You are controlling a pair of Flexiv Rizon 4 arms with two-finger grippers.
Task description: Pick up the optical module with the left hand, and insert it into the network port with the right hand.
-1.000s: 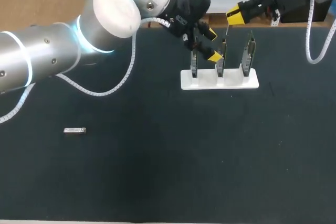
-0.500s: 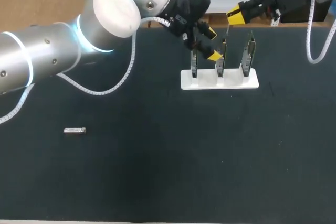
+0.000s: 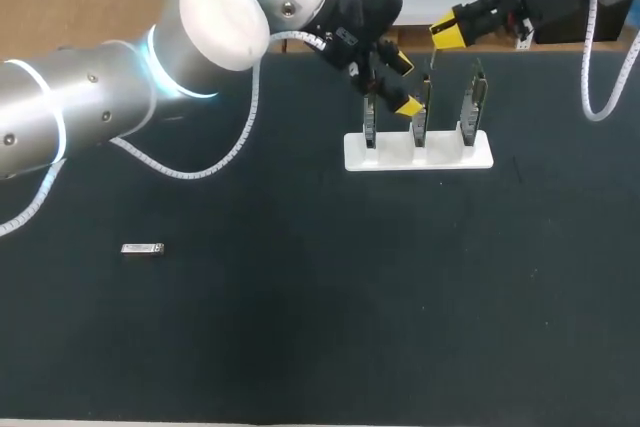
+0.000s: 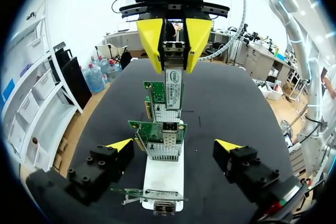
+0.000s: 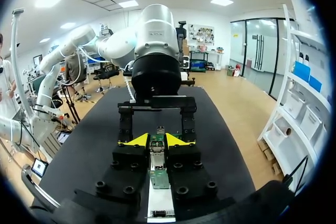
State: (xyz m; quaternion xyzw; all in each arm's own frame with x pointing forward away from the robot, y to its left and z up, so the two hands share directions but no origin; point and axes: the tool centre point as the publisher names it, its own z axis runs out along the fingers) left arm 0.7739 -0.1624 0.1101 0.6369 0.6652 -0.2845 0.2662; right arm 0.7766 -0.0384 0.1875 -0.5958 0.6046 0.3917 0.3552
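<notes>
Left gripper (image 3: 403, 85) is wide open; we see its fingers straddling the cards (image 4: 157, 128) in the white rack (image 3: 440, 155). Right gripper (image 3: 448, 31) is closed, pinching a module (image 4: 174, 85) that hangs near the card tops. Spare module (image 3: 142, 248) lies on the black mat (image 3: 300, 327), well apart from both.

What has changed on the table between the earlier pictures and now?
Nothing visibly changed. The left pincer stays open over the card rack, the right pincer stays close behind it, and the optical module lies where it was, untouched.
</notes>
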